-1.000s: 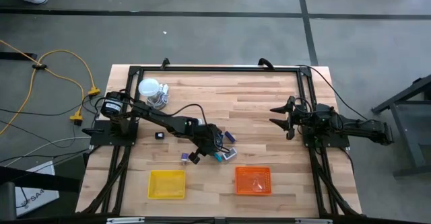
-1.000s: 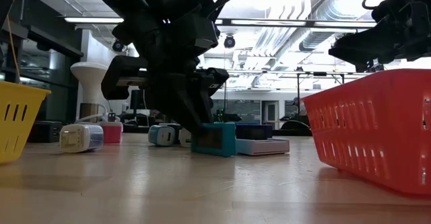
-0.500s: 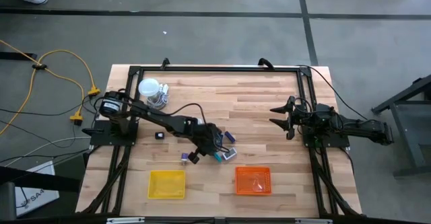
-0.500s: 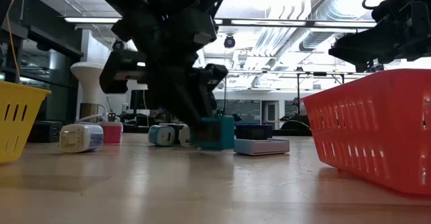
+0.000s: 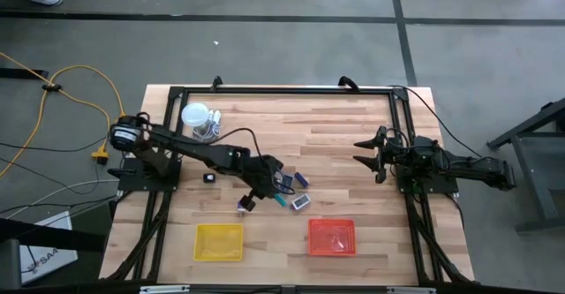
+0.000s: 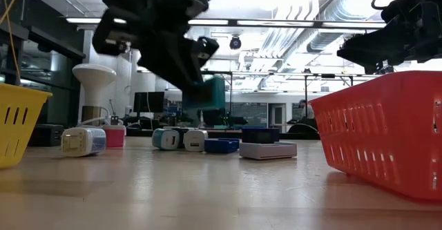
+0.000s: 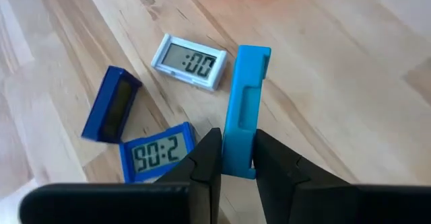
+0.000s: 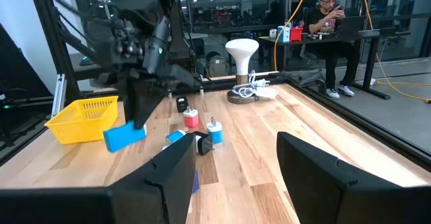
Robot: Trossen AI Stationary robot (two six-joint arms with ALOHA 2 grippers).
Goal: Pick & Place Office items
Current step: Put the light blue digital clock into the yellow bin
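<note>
My left gripper (image 5: 270,188) hangs over the middle of the table, shut on a teal-blue flat block (image 7: 245,96), one of the office items, which shows above the tabletop in the low view (image 6: 208,92). Below it, other office items lie flat on the wood: a white clock (image 7: 188,61), a dark blue block (image 7: 110,103) and a blue clock (image 7: 156,153). More small items (image 6: 83,141) sit in a row farther left. My right gripper (image 5: 367,153) waits open at the table's right side, with nothing between its fingers. My left gripper pinches the teal-blue block by its two broad faces, at the end nearest the wrist (image 7: 237,158), between the two fingers. The fingers (image 7: 205,162) slant down from the table's left. The block stands edge-on, reaches out past the fingertips and hangs clear of the table.
A yellow mesh tray (image 5: 218,242) and an orange mesh tray (image 5: 331,237) stand near the front edge. A white globe on a stand (image 5: 197,118) is at the far left. Bare wood lies between the items and my right arm.
My left gripper has risen and drawn back a little toward the table's left, staying shut. The teal-blue block, which stood on the table beside the other items, has gone up with it and hangs clear. The other items have stayed in place.
</note>
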